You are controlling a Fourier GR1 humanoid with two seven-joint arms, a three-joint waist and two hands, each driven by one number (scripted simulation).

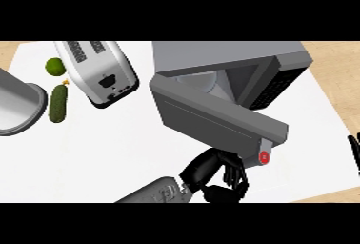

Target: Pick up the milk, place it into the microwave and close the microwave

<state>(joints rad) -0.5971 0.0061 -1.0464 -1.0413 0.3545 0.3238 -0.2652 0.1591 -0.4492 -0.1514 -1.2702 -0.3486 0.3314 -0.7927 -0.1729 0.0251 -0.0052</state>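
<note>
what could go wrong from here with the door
The left hand is under the microwave door's outer end, near its red button; a push there might slip off the edge or shove the whole microwave. The door is only partly shut, and I cannot see the milk inside, so it could be shutting on nothing. The right hand rests at the right edge.

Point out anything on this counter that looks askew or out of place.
Nothing is spilled or damaged. The toaster lies on its side near the cucumber and lime. The microwave sits angled, its door part open above the left hand.
</note>
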